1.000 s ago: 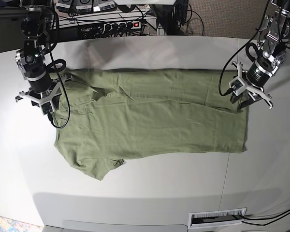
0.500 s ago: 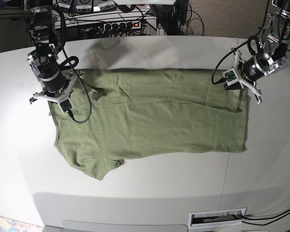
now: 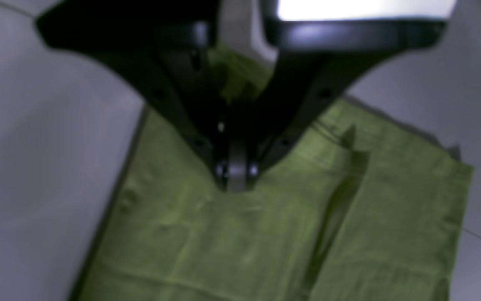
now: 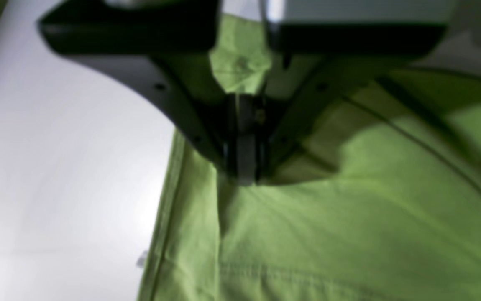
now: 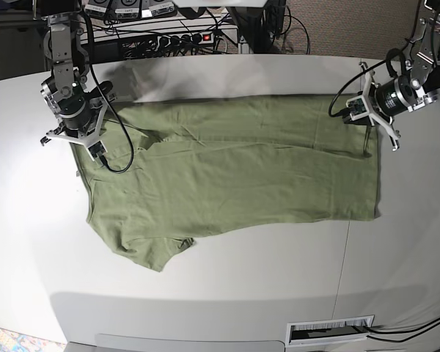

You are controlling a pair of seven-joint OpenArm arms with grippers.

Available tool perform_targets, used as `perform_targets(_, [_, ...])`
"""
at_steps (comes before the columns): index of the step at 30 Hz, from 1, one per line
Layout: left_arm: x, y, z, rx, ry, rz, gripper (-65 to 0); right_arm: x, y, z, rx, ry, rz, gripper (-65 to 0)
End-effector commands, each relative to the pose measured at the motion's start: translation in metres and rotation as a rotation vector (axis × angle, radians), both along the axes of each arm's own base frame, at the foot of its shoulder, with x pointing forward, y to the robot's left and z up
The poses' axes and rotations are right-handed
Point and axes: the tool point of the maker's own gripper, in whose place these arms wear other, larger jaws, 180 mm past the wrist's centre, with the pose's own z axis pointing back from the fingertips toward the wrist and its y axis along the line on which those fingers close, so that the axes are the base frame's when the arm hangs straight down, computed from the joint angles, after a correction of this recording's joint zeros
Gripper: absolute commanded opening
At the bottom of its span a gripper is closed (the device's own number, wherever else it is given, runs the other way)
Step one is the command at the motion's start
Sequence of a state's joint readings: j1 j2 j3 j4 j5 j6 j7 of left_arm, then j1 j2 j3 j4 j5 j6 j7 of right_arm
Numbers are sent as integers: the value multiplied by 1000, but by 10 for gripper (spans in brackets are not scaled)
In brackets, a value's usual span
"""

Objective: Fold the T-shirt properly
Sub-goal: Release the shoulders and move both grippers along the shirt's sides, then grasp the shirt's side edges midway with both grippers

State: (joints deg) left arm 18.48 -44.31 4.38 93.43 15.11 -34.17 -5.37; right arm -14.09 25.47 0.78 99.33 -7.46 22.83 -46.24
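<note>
The olive-green T-shirt [image 5: 235, 169] lies spread flat on the white table [image 5: 227, 293], with a sleeve at the near left [image 5: 150, 253]. My left gripper [image 5: 354, 115], on the base view's right, is shut on the shirt's far right corner. In the left wrist view its fingertips [image 3: 236, 175] pinch the green fabric [image 3: 265, 234]. My right gripper [image 5: 88, 145], on the base view's left, is shut on the shirt's far left part near the shoulder. In the right wrist view its fingertips [image 4: 244, 167] pinch the cloth [image 4: 328, 234], and a fold bunches up between the jaws.
A power strip [image 5: 183, 37] with a red switch and tangled cables sit behind the table's far edge. A white slotted plate [image 5: 330, 331] lies at the near right edge. A cable loop [image 5: 121, 158] from the right arm hangs over the shirt.
Both grippers have shut on the shirt's far edge and moved toward the back of the table. The shirt's far edge has been drawn back and pulled straighter.
</note>
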Motion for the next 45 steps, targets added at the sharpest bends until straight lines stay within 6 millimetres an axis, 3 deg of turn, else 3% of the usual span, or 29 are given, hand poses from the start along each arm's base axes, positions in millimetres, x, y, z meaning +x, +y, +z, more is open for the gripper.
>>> perform_targets(1, [-6,10,-1,45,21,-19,-650,1,-8,6,-31,14,4,-650])
perform_targets(10, [-64,8,-7,60,124,-101,-650,-29,-29,0,-105,111,13,-650])
perform_targets(15, [-90,14,-17,97,173,-121,-650,-46,-27,11,-150,131,67,-650])
perform_targets(20, [-98,14,-16,106,184,-147,-650,-52,-25,25,-187,122,134,-650])
perform_targets(26, [-69,-7,18,42,67,-117,-650,-36,-27,47,-163,23,128,-650])
perform_targets(31, [-39,-6,50,64,-61,-95,-610,-27,-33,64,-66,-47,67,-650])
perform_targets(34, [-11,1,74,19,-133,-31,-610,-21,-33,72,-26,-82,54,-650])
perform_targets(38, [37,24,103,-75,-241,131,-608,-15,-27,74,17,-106,47,-650])
perform_targets(43, [78,69,100,-210,-232,361,-459,-8,-20,76,51,-135,29,-650])
perform_targets(45, [92,86,97,-268,-222,445,-439,-4,-17,78,66,-148,24,-650])
